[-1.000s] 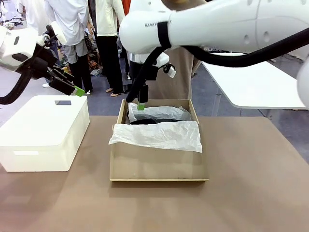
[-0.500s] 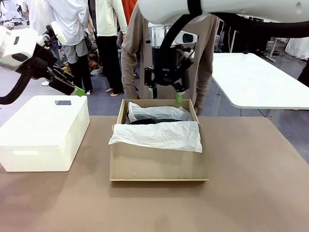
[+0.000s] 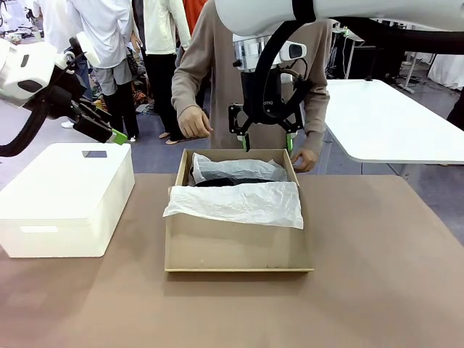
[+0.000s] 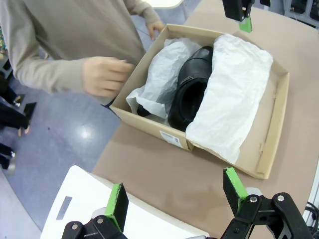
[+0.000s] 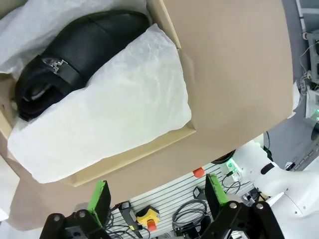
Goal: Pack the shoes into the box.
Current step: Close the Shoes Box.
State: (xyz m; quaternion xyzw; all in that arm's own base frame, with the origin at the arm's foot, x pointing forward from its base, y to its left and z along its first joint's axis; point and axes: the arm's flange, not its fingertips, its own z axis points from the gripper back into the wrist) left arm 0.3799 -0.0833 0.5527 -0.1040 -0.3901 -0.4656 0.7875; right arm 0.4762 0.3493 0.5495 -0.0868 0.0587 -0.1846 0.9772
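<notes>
Brown table (image 3: 377,290) with tan cardboard shoebox (image 3: 239,246), both pincers released

On the matte brown table, the largest item is a white rectangular box (image 3: 65,196), closed, at the robot's left and apart from the shoebox. The shoebox sits at mid-table with its top open. It is lined with white crinkled tissue paper (image 3: 239,203): one sheet is draped over the near wall, another is bunched at the far end. Between the two sheets, inside the shoebox, lies a glossy black leather shoe (image 4: 192,84) with a strap and metal buckle. A second shoe cannot be made out beneath the paper. The right gripper (image 3: 267,141) hangs above the far rim of the shoebox, its green-padded fingers spread apart and holding nothing. The left gripper (image 3: 112,134) hovers above the far edge of the white box, fingers likewise spread and empty. A person in a beige sleeve stands at the far side. One hand (image 3: 194,121) is raised near the far left corner of the shoebox, and the other hand (image 3: 304,159) is at its far right corner.
</notes>
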